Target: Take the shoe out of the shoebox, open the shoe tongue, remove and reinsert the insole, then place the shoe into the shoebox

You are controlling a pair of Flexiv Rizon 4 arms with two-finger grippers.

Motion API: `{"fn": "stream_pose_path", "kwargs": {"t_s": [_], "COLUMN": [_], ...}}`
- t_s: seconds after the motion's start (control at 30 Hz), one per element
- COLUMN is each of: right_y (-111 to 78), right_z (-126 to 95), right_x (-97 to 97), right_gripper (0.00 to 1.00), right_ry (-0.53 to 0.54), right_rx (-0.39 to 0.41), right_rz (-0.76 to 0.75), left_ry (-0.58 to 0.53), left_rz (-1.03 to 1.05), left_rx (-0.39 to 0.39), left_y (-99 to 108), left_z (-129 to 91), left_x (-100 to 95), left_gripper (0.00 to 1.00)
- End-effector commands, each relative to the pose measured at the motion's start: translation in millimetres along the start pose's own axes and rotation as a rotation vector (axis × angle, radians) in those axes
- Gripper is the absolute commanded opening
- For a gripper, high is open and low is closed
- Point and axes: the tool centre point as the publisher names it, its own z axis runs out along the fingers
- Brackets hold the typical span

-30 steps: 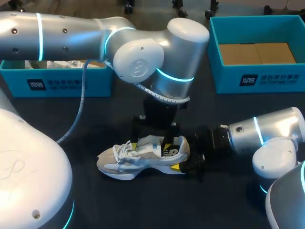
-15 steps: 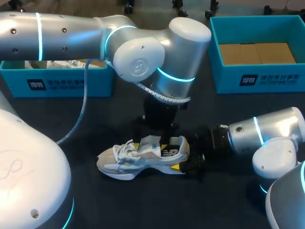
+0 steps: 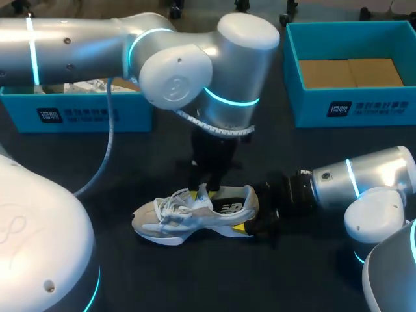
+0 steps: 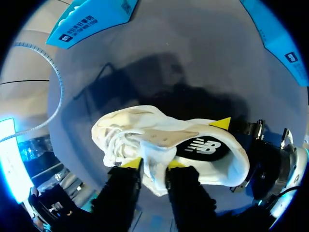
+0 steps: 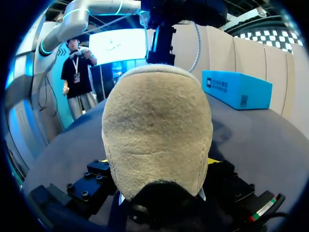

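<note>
A white and beige shoe (image 3: 188, 218) lies on its sole on the dark table, toe to the left. My left gripper (image 3: 207, 190) comes down from above onto its opening. In the left wrist view the yellow-tipped fingers (image 4: 130, 163) pinch the white tongue (image 4: 155, 162) from both sides. My right gripper (image 3: 248, 213) lies low at the heel, one yellow tip (image 3: 239, 228) on the near side and one yellow tip (image 4: 219, 123) on the far side. The beige heel (image 5: 157, 130) fills the right wrist view, held between those fingers.
A blue shoebox (image 3: 84, 114) stands at the back left behind my left arm, with something white inside. A second blue shoebox (image 3: 351, 107) at the back right shows brown cardboard on its floor. The table (image 3: 130, 273) in front of the shoe is bare.
My left gripper has closed from wide open onto the tongue. The left arm has shifted slightly to the left. The shoe and my right arm have stayed put.
</note>
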Motion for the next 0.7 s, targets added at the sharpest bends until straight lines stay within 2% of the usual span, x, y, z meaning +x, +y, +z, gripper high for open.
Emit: {"fn": "stream_pose_path", "kwargs": {"t_s": [0.03, 0.33, 0.53, 0.7], "right_y": [0.9, 0.9, 0.9, 0.9], "right_z": [0, 0, 0, 0], "right_x": [0.4, 0.4, 0.4, 0.4], "right_gripper": [0.0, 0.0, 0.0, 0.0], "right_ry": [-0.001, -0.001, -0.001, -0.001], "right_rx": [0.005, 0.005, 0.005, 0.005], "right_rz": [0.001, 0.001, 0.001, 0.001], "left_ry": [0.076, 0.303, 0.364, 0.379], "left_rz": [0.005, 0.102, 0.16, 0.186], "left_rx": [-0.006, -0.028, -0.05, -0.067], "left_y": [-2, -7, -11, -14], "left_z": [-8, -11, 4, 18], "left_x": [-23.9, -68.8, -94.3, -107.3], "left_gripper": [0.0, 0.0, 0.0, 0.0]}}
